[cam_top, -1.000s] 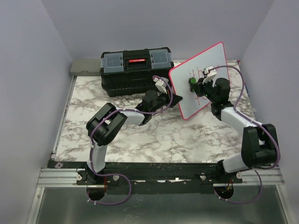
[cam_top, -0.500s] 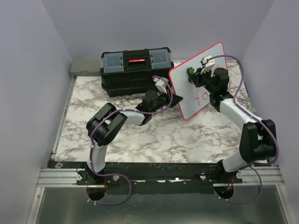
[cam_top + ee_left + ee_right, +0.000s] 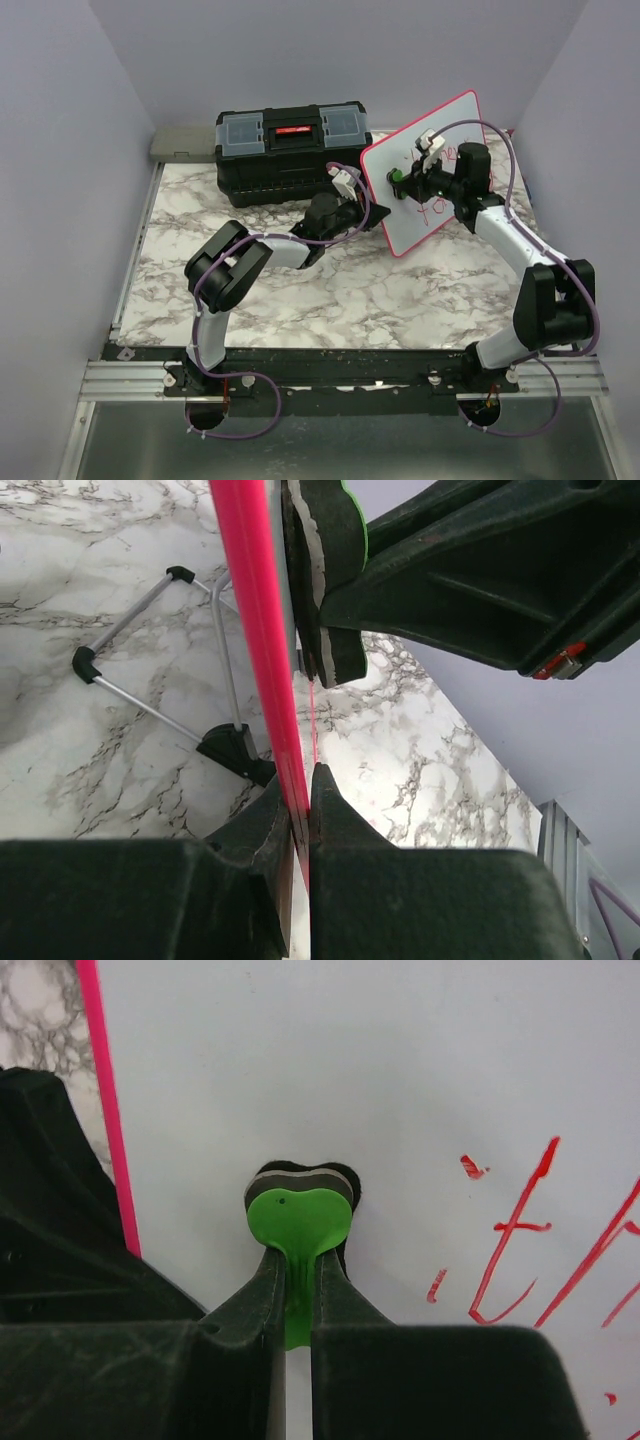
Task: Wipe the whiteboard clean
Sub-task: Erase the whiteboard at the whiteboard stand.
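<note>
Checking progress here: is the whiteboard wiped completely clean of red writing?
No, red strokes show on the whiteboard, just beside the green eraser.

1. Three plain lavender walls close in the space: a back wall (image 3: 330, 50), a left wall (image 3: 60, 200) and a right wall (image 3: 600, 150), all matte.
2. The table (image 3: 330, 290) has a white marble-pattern top with grey veins (slightly glossy).
3. An aluminium rail (image 3: 130, 375) runs along the table's near edge.
4. Below the rail lies a dull grey metallic surface (image 3: 350, 445).
5. A black toolbox (image 3: 290, 150) with two clear-lidded compartments and a red latch stands at the rear, left of centre; a flat grey slab (image 3: 180, 143) lies by its left end, at the back wall.
6. The light is soft and even, with faint shadows.
</note>
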Robot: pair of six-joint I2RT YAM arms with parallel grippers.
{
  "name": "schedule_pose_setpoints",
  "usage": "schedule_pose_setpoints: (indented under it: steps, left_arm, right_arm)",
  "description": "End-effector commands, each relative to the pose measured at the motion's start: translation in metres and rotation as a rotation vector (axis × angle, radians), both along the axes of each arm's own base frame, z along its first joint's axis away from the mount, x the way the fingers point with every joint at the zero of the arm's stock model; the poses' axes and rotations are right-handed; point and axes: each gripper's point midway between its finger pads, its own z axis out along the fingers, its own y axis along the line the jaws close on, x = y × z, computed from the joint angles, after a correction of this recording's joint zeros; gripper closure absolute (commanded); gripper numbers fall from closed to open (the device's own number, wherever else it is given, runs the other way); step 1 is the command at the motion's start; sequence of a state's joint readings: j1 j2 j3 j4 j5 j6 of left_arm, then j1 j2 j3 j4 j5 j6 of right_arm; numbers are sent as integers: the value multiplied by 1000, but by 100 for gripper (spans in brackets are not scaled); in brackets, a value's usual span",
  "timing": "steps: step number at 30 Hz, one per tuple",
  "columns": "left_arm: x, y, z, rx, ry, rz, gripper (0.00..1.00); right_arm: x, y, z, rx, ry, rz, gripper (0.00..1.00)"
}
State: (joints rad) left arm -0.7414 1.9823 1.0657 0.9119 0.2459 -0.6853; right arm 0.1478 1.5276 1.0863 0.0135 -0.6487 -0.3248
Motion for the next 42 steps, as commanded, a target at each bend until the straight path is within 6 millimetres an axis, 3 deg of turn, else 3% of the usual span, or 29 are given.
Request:
schedule_pose_setpoints:
  steps: [1,5,14,16,21,25,29,33,36,39,42]
  left_arm:
    - [-39,-22,16,3,-124,-181,100]
    - [-40,-21,14,4,-125,-179,100]
    - [-39,-22,17,3,-130,-179,100]
    - [-40,-22,17,2,-131,-180,100]
    - [-39,-23,16,0,-130,-181,100]
    - [-38,-24,18,-5,-131,-181,100]
    - [-39,-23,18,-2,-132,-181,100]
    - [-40,-22,17,-1,-132,-181,100]
    - [-40,-21,16,-1,-129,-180,100]
    - [-41,-21,15,-1,-129,-181,100]
    - [-41,-21,15,-3,-129,-180,100]
  right_arm:
    - [36,-23,17,110,-44,-331,99]
    - [57,-47,23,95,-49,-500,99]
    - [57,-72,-22,-23,79,-595,99]
    - [42,-57,-31,-71,117,-458,99]
    - [-22,0,-44,-81,252,53,99]
    - [-36,16,-39,-54,286,182,99]
    - [-6,11,-17,2,221,27,99]
    - [44,-20,20,102,76,-325,99]
    - [62,-45,38,127,-1,-505,99]
    - [66,-59,30,85,4,-576,99]
    - [60,-66,4,17,47,-581,99]
